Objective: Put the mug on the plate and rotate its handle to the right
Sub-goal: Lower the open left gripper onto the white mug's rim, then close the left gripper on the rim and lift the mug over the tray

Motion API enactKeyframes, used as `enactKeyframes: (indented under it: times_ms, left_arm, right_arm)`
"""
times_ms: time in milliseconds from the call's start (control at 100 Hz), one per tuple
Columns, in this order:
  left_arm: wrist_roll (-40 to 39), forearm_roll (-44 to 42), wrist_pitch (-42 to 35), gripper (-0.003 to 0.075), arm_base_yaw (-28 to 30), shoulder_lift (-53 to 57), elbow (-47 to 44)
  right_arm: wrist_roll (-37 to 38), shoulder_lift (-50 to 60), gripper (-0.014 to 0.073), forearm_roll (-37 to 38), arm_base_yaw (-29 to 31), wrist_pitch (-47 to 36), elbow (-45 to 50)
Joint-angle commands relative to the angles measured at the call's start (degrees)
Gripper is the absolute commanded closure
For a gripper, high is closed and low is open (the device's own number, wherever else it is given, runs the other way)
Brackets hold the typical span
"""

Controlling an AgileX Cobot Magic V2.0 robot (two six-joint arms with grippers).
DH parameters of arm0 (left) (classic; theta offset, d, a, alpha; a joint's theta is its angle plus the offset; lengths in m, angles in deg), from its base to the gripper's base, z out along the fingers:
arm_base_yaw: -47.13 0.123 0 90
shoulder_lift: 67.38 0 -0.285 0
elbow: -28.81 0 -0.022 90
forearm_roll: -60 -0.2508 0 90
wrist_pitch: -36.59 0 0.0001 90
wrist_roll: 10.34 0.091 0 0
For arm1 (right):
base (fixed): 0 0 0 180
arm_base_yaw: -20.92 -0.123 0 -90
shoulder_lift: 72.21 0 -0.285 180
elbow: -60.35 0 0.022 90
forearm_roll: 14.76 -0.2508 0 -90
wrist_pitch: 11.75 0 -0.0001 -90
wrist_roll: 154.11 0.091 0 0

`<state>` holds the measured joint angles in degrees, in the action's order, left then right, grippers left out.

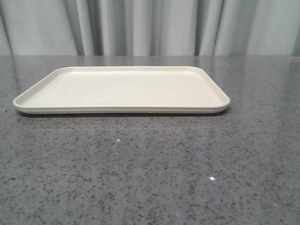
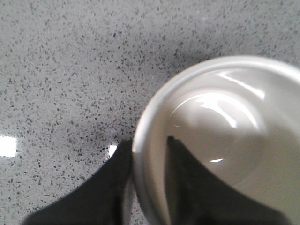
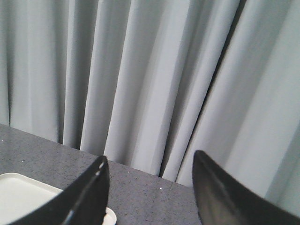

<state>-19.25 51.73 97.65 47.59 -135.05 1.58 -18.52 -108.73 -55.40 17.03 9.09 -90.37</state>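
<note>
The cream plate [image 1: 122, 89] lies flat at the middle of the table in the front view, with nothing on it. Neither the mug nor any gripper shows in that view. In the left wrist view I look down into the white mug [image 2: 220, 136], which is over bare countertop. My left gripper [image 2: 148, 140] is shut on its wall, one black finger outside [image 2: 112, 178] and one inside [image 2: 187, 173]. The handle is hidden. My right gripper [image 3: 151, 157] is open and holds nothing, raised beyond a corner of the plate [image 3: 18, 192].
The speckled grey countertop [image 1: 150, 173] stretches in front of and around the plate. A grey pleated curtain [image 1: 140, 28] hangs behind the table's far edge and also fills most of the right wrist view.
</note>
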Motion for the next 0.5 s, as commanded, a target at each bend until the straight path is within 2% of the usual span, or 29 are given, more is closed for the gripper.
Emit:
enactKeyframes:
  times_ms: [0, 340, 490]
  left_arm:
    - [0.06, -0.7, -3.24, 0.0738, 0.08, 0.45, 0.37]
    - [1.51, -0.46, -3.92, 0.074, 0.08, 0.45, 0.47]
    - [2.46, 1.61, -3.68, 0.074, 0.08, 0.45, 4.09]
  right_arm:
    - [-0.32, -0.84, 0.018, -0.7, 0.22, -3.33, -1.61]
    - [-0.32, -0.84, 0.018, -0.7, 0.22, -3.28, -1.61]
    - [-0.32, -0.84, 0.018, -0.7, 0.22, -3.23, -1.61]
